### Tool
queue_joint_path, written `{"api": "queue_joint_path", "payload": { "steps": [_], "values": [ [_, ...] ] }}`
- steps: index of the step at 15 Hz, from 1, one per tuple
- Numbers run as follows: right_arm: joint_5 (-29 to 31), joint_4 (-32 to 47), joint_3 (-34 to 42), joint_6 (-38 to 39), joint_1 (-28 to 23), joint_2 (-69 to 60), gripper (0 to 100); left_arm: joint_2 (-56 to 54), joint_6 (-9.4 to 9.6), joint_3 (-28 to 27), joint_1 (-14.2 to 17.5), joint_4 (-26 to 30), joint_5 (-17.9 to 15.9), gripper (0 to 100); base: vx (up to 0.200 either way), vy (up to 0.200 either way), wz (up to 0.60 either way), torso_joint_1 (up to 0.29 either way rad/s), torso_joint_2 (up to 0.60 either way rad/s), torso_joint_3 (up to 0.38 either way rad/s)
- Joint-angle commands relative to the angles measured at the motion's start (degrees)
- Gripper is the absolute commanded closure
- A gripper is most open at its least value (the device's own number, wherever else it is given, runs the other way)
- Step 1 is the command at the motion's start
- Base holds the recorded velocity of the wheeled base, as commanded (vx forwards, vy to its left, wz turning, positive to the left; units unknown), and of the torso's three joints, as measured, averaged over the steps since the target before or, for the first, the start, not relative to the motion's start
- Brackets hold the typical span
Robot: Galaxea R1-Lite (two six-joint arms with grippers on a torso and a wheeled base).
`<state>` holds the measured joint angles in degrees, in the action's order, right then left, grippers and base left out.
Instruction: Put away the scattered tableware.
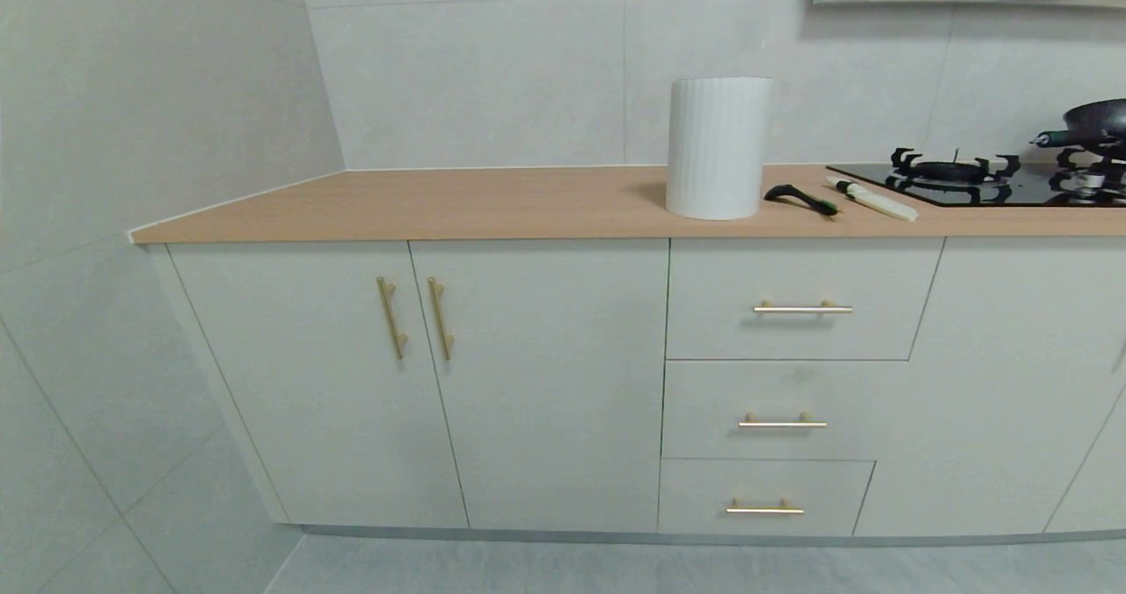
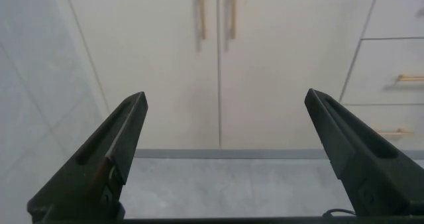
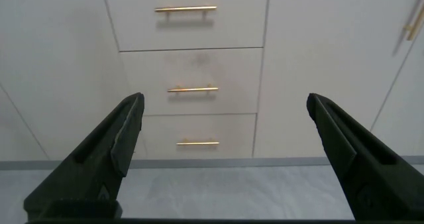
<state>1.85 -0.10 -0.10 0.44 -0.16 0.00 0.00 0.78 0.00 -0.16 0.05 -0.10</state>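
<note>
Left gripper (image 2: 225, 95) and right gripper (image 3: 224, 97) both stand apart. A black peeler (image 1: 800, 198) and a white utensil (image 1: 873, 199) lie by the white container (image 1: 719, 148), near the worktop's (image 1: 440, 202) front edge.

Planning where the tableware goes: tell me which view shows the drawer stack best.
Head view: all three drawers appear whole below the countertop. The right wrist view shows the drawers closer, the top one cropped. The left wrist view catches parts of them at its border.

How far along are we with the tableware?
Nothing looks done: the black-handled utensil and the white-handled utensil lie on the countertop beside the white ribbed container. Nothing in hand: left gripper and right gripper are open and empty, low before the cabinets. Both pieces are left.
</note>
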Motion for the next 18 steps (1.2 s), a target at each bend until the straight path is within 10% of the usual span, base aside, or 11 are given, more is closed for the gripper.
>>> {"api": "queue_joint_path", "payload": {
  "steps": [1, 18],
  "values": [
    [-0.01, 0.01, 0.01, 0.00, -0.02, 0.09, 0, 0.00, 0.01, 0.00, -0.02, -0.05, 0.01, 0, 0.000, 0.000, 0.00, 0.000, 0.00, 0.000],
    [0.08, -0.08, 0.01, 0.00, -0.02, 0.09, 0, 0.00, -0.16, 0.00, 0.07, -0.05, 0.01, 0, 0.071, 0.000, -0.04, 0.000, 0.00, 0.000]
  ]
}}
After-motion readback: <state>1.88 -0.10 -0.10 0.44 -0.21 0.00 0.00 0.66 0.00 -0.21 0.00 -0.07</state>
